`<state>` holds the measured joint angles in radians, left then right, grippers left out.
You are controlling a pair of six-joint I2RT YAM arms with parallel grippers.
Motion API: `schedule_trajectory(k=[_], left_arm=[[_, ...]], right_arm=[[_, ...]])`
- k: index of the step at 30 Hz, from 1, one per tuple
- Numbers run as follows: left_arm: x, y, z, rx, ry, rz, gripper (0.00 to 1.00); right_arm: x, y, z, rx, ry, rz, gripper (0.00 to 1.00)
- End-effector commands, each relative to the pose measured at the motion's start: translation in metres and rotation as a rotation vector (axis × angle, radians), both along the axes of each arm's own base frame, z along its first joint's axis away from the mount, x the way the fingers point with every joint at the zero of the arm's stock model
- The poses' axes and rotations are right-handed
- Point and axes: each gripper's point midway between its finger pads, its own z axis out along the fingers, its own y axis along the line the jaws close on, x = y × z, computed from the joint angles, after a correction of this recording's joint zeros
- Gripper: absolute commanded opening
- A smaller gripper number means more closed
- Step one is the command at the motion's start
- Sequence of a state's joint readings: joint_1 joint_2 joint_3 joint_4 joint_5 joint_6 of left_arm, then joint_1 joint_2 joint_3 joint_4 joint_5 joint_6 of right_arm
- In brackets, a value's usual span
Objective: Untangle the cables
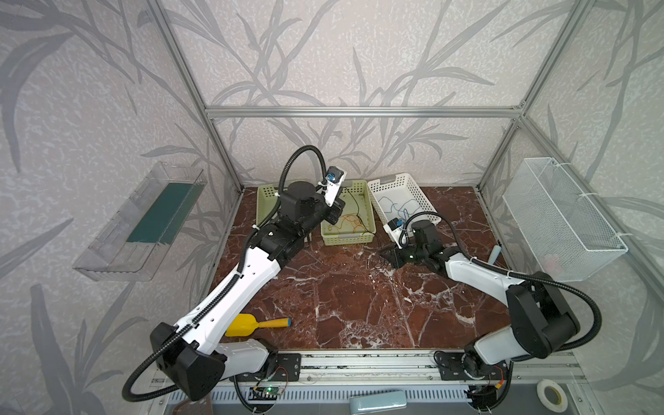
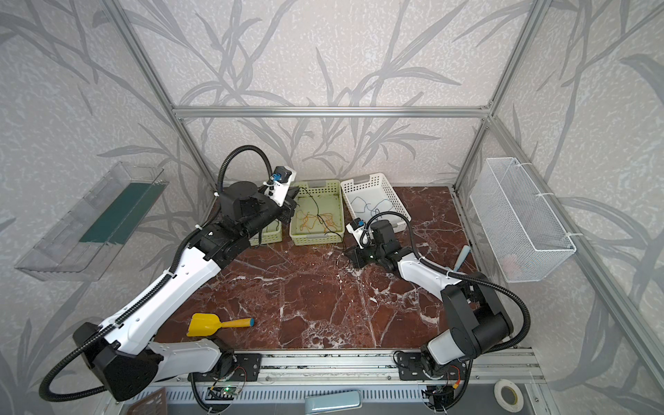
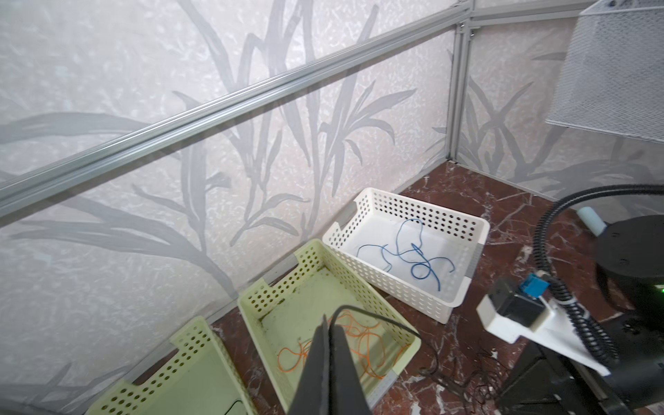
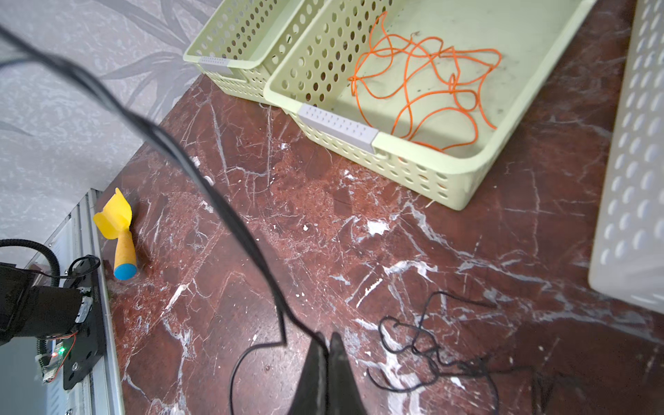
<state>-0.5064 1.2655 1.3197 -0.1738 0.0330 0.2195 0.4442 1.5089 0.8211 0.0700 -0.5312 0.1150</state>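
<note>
1. Red-brown marble tabletop [image 1: 341, 305] inside an aluminium frame, with grey leaf-patterned walls [image 1: 323, 54] all round.
2. At centre back in both top views: a left green basket [image 1: 264, 201] partly hidden behind the left arm, a middle green basket [image 1: 346, 240] beside it, and a white basket [image 1: 395, 179] to the right, set at an angle.
3. Orange cables [image 4: 424, 82] in a loose heap on the floor of the middle green basket; blue cables [image 3: 409, 251] looped inside the white basket.
4. Left gripper [image 3: 328, 321] raised over the middle green basket, jaws pressed together on a dark cable [image 4: 215, 194].
5. From that grip, dark cable arching over the basket's front rim and down to the marble right of centre.
6. Right gripper [image 4: 325, 339] low over the marble, just in front of the white basket, jaws closed with a strand of the dark cable running into the tips.
7. Dark tangle [image 4: 431, 355] lying flat on the marble just beside the right gripper.
8. Yellow scoop [image 1: 248, 325] at the lower left of the tabletop, well apart from the baskets.
9. Wire basket [image 1: 560, 215] on the right wall, clear tray [image 1: 143, 222] on the left wall.
</note>
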Motion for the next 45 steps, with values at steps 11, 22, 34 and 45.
schedule_trajectory(k=[11, 22, 34, 45], left_arm=[[0.03, 0.096, 0.018, 0.06, -0.028, 0.265, 0.0], [0.048, 0.168, -0.023, -0.022, 0.13, 0.457, 0.0], [0.06, 0.187, -0.133, -0.047, 0.397, 0.561, 0.0], [0.081, 0.238, -0.199, -0.082, 0.501, 0.812, 0.0]], right_arm=[[0.01, -0.031, 0.015, -0.003, -0.031, -0.032, 0.0], [0.042, -0.037, 0.041, 0.056, -0.064, -0.138, 0.0], [0.089, 0.046, 0.085, 0.113, -0.161, -0.017, 0.0], [0.127, 0.15, 0.08, 0.113, -0.235, 0.084, 0.0]])
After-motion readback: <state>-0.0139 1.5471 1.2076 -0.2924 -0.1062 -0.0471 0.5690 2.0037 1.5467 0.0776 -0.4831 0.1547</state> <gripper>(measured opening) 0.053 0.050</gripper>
